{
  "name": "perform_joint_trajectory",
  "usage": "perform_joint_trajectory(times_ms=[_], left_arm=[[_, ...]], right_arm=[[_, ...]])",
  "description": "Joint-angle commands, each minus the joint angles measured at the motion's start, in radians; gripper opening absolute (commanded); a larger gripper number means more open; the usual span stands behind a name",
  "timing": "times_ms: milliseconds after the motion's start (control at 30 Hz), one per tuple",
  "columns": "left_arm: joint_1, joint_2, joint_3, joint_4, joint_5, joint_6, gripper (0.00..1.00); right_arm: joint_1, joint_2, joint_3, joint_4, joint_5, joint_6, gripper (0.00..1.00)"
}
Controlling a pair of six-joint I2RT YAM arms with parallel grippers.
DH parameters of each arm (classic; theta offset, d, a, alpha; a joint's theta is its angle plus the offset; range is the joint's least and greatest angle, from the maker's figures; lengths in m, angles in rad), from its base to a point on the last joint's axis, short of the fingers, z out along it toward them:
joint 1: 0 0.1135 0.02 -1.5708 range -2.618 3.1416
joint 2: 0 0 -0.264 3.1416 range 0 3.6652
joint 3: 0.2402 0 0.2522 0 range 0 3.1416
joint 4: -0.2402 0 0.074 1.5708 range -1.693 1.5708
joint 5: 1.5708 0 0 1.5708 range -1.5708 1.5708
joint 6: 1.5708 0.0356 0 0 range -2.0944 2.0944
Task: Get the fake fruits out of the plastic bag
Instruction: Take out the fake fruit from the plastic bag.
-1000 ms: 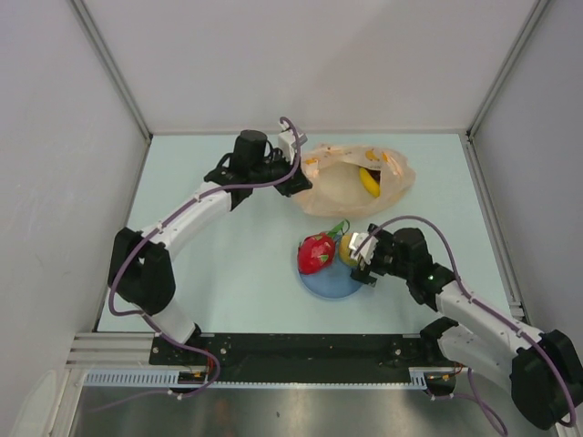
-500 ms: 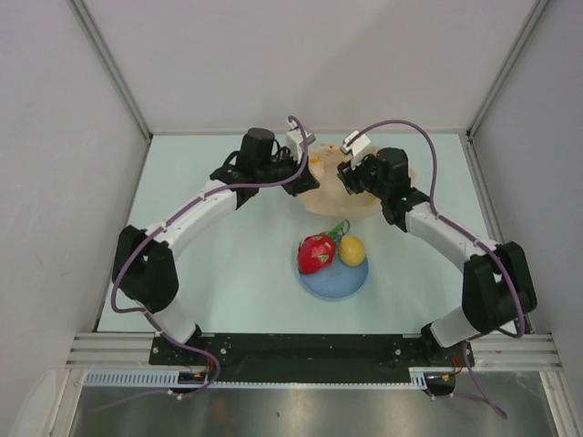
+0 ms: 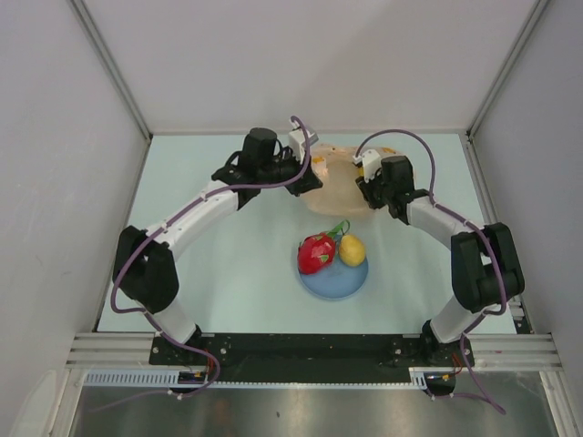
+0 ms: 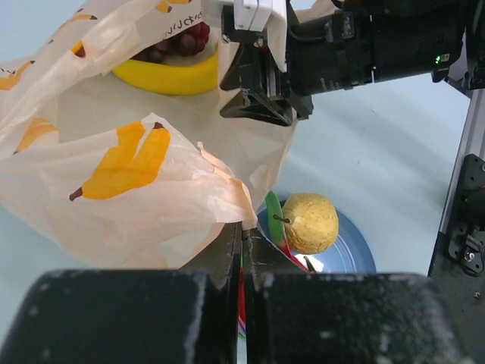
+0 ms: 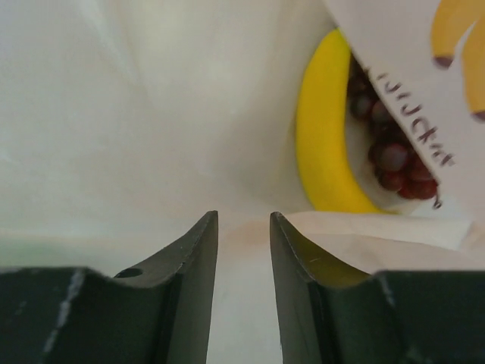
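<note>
The plastic bag [image 3: 335,189] lies at the back of the table, peach with printed bananas, its mouth held up. My left gripper [image 3: 310,182] is shut on the bag's lower lip [image 4: 231,199]. Inside lie a yellow banana [image 5: 326,144] and a dark grape bunch [image 5: 394,159]. My right gripper [image 5: 242,220] is inside the bag's mouth, its jaws a narrow gap apart with nothing between them, the banana just ahead to the right. In the top view, the right gripper [image 3: 364,188] sits over the bag. A dragon fruit [image 3: 316,253] and a yellow round fruit [image 3: 352,249] rest on the blue plate [image 3: 332,284].
The plate stands in front of the bag, toward the arm bases. Grey walls close off the table on the left, back and right. The right arm's forearm [image 3: 437,217] crosses the table right of the plate.
My right gripper left the yellow round fruit on the plate, swung back to the bag and moved into its mouth, jaws narrowing. The left gripper kept its hold on the bag.
</note>
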Motion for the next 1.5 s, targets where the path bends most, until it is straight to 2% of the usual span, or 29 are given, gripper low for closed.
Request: perform_joint_trajectory(times_ms=[0,133,267,400,733,967,1067,1100,1167,1200,1300,1467], left_arm=[[-0.011,-0.032,-0.015,0.035,0.014,0.000,0.00],[-0.022,-0.040,-0.026,0.037,0.004,0.007,0.00],[-0.033,-0.057,-0.046,0.032,0.000,0.016,0.00],[-0.037,-0.065,-0.060,0.028,-0.003,0.017,0.00],[-0.039,-0.045,-0.031,0.020,-0.002,0.016,0.00],[-0.039,-0.029,-0.011,0.012,-0.006,0.043,0.00],[-0.039,-0.023,-0.003,0.011,-0.006,0.045,0.00],[-0.039,-0.020,0.000,0.011,-0.006,0.043,0.00],[-0.039,-0.009,0.006,0.012,-0.006,0.043,0.00],[-0.039,-0.009,0.008,0.011,-0.005,0.042,0.00],[-0.039,0.000,0.017,0.012,-0.003,0.042,0.00],[-0.039,0.009,0.018,0.014,-0.006,0.045,0.00]], right_arm=[[-0.002,0.087,0.047,0.147,0.027,-0.106,0.39],[-0.016,0.177,0.084,0.202,0.104,-0.134,0.45],[-0.021,0.224,0.089,0.282,0.197,-0.155,0.57],[-0.024,0.237,0.102,0.339,0.208,-0.182,0.58],[-0.056,0.320,0.199,0.345,0.197,-0.163,0.63],[-0.074,0.423,0.300,0.211,0.147,-0.152,0.65],[-0.079,0.431,0.309,0.165,0.116,-0.137,0.63],[-0.080,0.426,0.311,0.146,0.052,-0.136,0.64],[-0.080,0.421,0.312,0.094,-0.008,-0.137,0.60],[-0.079,0.417,0.312,0.085,-0.019,-0.137,0.53],[-0.076,0.379,0.314,0.052,-0.045,-0.125,0.41],[-0.086,0.253,0.312,0.042,-0.183,-0.070,0.37]])
